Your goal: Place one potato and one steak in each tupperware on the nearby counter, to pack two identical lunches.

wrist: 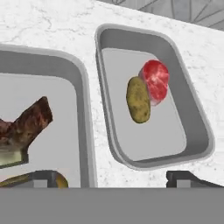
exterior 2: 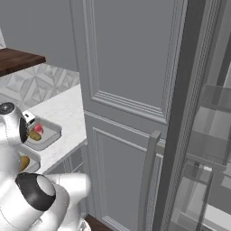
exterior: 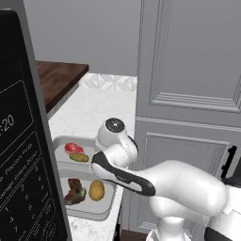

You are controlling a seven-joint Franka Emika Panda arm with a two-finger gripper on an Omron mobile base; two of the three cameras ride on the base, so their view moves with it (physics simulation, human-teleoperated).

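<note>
Two light-grey tupperware trays with rounded corners and raised rims sit side by side on the white marbled counter (wrist: pixel 52 26). Far tray (wrist: pixel 175 87) holds a slim olive-yellow potato (wrist: pixel 138 99) with a flat bright red-pink steak (wrist: pixel 155 80) touching it on one side; both lie near the tray's middle. Same pair shows in the left base view, red steak (exterior: pixel 73 148) just behind olive potato (exterior: pixel 79 157), and small in the right base view, steak (exterior 2: pixel 39 129) beside potato (exterior 2: pixel 34 135). Near tray (exterior: pixel 101 209) holds a lumpy dark brown-red steak (exterior: pixel 74 187) with a greenish patch at its lower edge, and a rounder golden-orange potato (exterior: pixel 96 189) just beside it. In the hand view the dark steak (wrist: pixel 27 124) sits at the left edge, the golden potato (wrist: pixel 8 181) partly cut off at the bottom. Gripper (wrist: pixel 116 179) hangs over the strip between the trays, fingers (wrist: pixel 46 178) spread wide apart, nothing between them. Arm's wrist covers part of both trays in the left base view. Dark brown wooden shelf hangs above the counter; grey panelled door (exterior: pixel 188 70) to the right; black panel (exterior: pixel 21 155) with white lettering fills the left edge.
</note>
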